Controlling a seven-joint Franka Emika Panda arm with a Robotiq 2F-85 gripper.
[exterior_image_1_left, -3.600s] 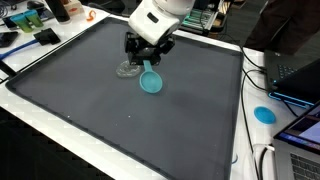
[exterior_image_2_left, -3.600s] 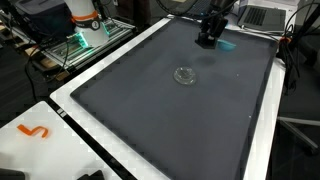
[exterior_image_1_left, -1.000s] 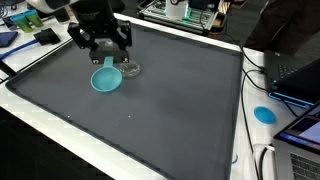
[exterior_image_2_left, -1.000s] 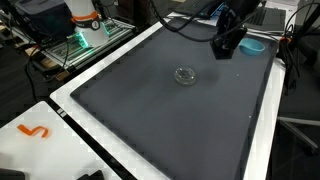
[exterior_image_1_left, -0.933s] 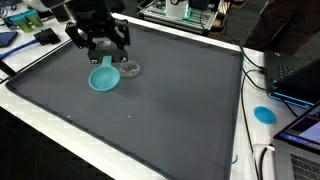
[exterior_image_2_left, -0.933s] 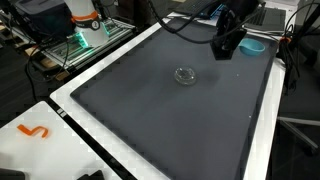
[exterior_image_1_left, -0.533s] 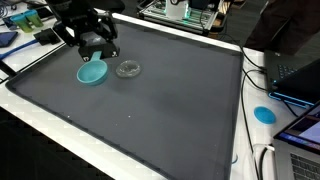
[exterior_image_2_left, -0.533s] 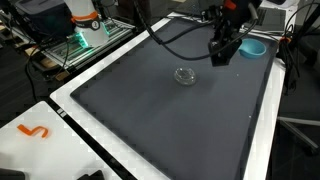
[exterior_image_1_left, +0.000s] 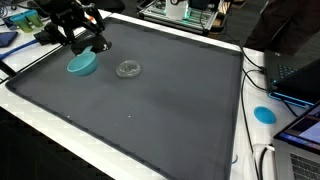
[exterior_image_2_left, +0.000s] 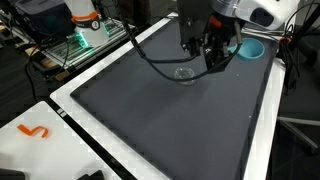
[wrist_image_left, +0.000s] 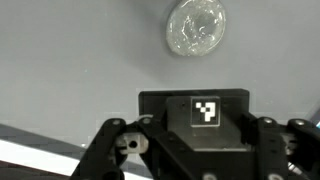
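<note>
Grips a blue bowl (exterior_image_1_left: 82, 65) by its handle with the pincer (exterior_image_1_left: 89, 50), close to a far corner of a dark grey mat (exterior_image_1_left: 170, 110). It is lifted off the mat. In an exterior view, the same bowl (exterior_image_2_left: 250, 48) off to one side of the pincer (exterior_image_2_left: 220, 57), by the mat's far edge.

Near the bowl but apart from it, a small clear glass dish (exterior_image_1_left: 128, 69), flat on the mat. In the wrist view, the same dish (wrist_image_left: 196, 27) as a shiny round shape above a black housing with a square black-and-white tag (wrist_image_left: 205, 111).

Under the mat, a white bench (exterior_image_1_left: 50, 112), showing as a pale border all round. On that border, a small blue disc (exterior_image_1_left: 264, 114), next to laptops (exterior_image_1_left: 295, 75) and loose cables (exterior_image_1_left: 262, 160). On a near white corner, well apart from the mat, an orange squiggle (exterior_image_2_left: 35, 131).

Beyond the bench, a cluttered lab room: circuit boards (exterior_image_1_left: 190, 12), a green-lit device (exterior_image_2_left: 78, 40), a white cylinder with an orange ring (exterior_image_2_left: 84, 15).
</note>
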